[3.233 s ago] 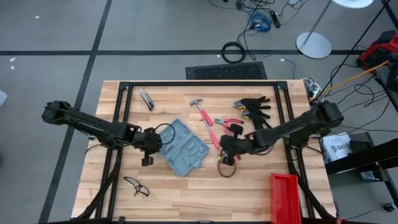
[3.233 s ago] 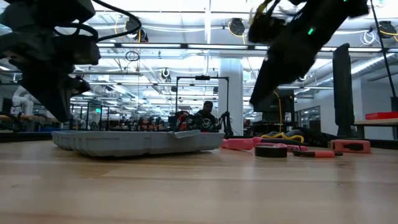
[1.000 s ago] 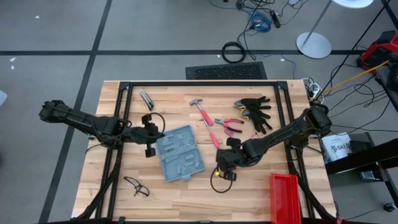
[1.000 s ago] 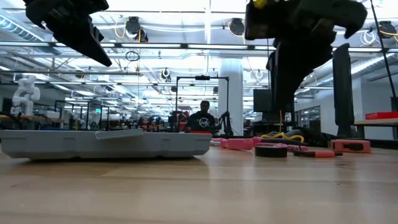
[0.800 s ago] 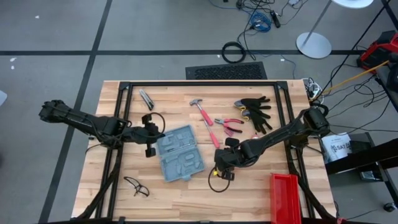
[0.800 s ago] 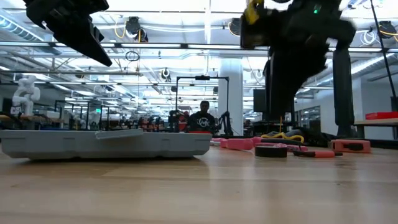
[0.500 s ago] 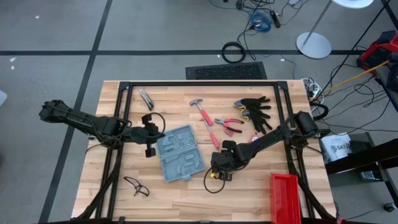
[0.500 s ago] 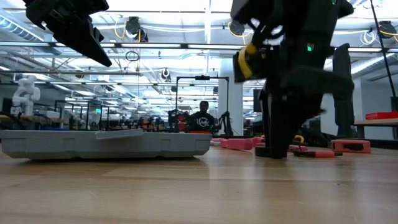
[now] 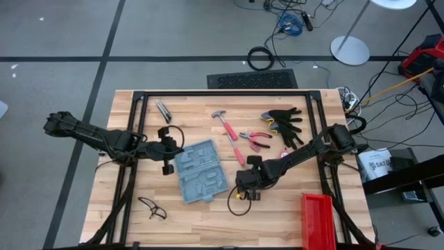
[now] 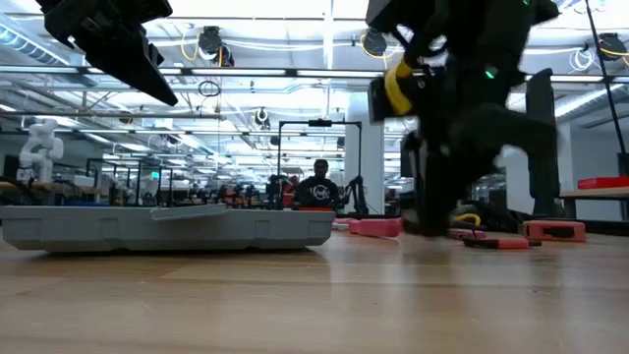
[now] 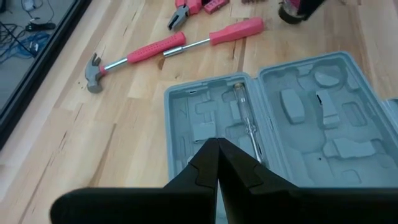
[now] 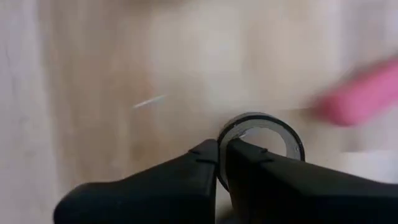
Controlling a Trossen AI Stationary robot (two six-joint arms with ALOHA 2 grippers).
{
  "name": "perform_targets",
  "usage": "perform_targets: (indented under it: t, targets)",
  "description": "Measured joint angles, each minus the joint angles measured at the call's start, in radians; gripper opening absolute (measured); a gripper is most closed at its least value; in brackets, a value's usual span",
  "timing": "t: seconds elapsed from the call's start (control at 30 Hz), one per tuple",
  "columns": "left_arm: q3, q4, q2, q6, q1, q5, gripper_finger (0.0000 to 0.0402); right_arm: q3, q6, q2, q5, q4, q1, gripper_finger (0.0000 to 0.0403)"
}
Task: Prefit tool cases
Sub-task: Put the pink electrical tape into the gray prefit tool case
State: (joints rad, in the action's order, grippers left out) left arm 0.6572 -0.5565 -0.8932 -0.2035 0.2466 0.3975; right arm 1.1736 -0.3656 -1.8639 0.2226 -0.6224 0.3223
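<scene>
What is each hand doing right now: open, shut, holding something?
Left hand: shut, empty, raised over the open tool case.
Right hand: shut on the wall of the black tape roll, low at the table.

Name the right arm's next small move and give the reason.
Probably lift the right tool straight up: its fingers look pinched on the wall of the black tape roll on the table, just right of the open tool case. The left tool hovers shut over the case.

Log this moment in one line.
left gripper: shut, over open tool case | right gripper: shut on tape roll | hammer: on table
</scene>
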Motion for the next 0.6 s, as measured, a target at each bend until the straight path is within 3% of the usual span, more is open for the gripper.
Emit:
perform_targets:
  t: [0.17, 0.43, 0.6]
  targets:
    - [-0.034, 0.001, -0.001, -0.001, 0.000, 0.030, 0.0013, 0.076, 0.085, 0.046, 0.009, 0.021, -0.019, 0.0005]
    - [-0.095, 0.072, -0.001, -0.002, 0.000, 0.040, 0.0013, 0.188, 0.260, -0.021, -0.160, 0.148, -0.065, 0.0005]
    - [-0.108, 0.073, -0.001, -0.027, 0.000, 0.040, 0.0013, 0.245, 0.304, -0.078, -0.204, 0.184, -0.084, 0.0005]
